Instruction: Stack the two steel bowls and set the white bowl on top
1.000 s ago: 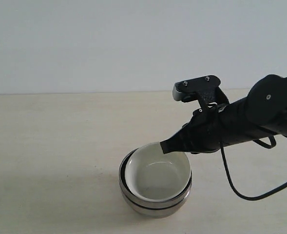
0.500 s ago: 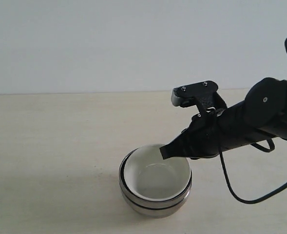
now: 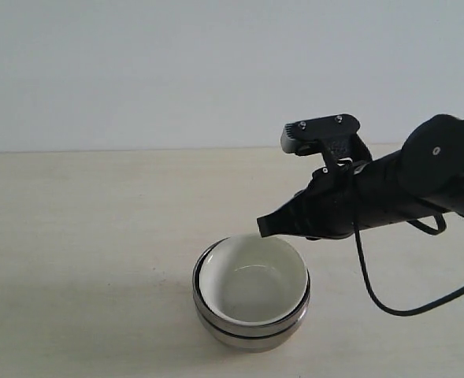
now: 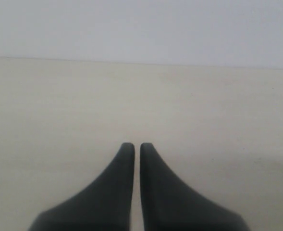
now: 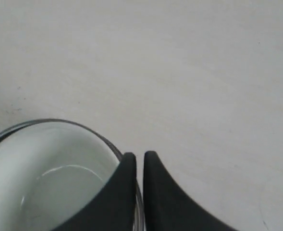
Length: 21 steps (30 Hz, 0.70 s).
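Observation:
The two steel bowls (image 3: 250,331) stand nested on the table, and the white bowl (image 3: 253,282) sits inside the upper one. My right gripper (image 3: 264,226) hangs shut just above the stack's far right rim, clear of it and holding nothing. The right wrist view shows the right gripper (image 5: 139,155) with its tips over the steel rim (image 5: 59,121), and the white bowl (image 5: 45,185) lies beside them. My left gripper (image 4: 137,144) is shut over bare table and holds nothing. It does not show in the exterior view.
The pale tabletop (image 3: 82,236) stretches around the stack, with a plain wall behind it. A black cable (image 3: 381,303) loops down from the right arm towards the table at the right.
My right gripper has lifted off the white bowl's rim, rising a little. The bowl stack has not moved.

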{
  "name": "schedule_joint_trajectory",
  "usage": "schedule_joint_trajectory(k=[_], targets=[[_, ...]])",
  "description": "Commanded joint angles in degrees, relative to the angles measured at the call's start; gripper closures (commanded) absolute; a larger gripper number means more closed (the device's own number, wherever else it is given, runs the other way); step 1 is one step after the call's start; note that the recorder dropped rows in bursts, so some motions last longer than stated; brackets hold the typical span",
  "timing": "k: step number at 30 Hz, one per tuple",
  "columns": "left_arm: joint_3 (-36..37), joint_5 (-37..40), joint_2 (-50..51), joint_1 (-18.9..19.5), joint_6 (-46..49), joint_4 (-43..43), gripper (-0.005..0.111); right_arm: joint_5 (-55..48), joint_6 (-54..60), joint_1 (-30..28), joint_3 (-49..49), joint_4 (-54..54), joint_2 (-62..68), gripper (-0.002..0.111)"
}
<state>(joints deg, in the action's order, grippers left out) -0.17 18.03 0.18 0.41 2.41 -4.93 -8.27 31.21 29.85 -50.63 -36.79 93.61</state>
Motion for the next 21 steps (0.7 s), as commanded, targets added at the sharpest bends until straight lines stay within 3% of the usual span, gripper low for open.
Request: schedule_joint_trajectory(k=[1,8,21], targets=[[0.2,-0.4,-0.2,-0.3,-0.3,0.0,0.103,3.1,-1.4,3.4,-0.5,-0.4,0.3,0.108],[0.2,-0.4,-0.2,-0.3,-0.3,0.0,0.103,10.5,-1.4,8.7,-0.5,-0.4,3.7,0.108],[0.2,-0.4,-0.2,-0.3,-0.3,0.0,0.103,13.4,-1.4,8.6,-0.5,-0.2,8.3,0.108]])
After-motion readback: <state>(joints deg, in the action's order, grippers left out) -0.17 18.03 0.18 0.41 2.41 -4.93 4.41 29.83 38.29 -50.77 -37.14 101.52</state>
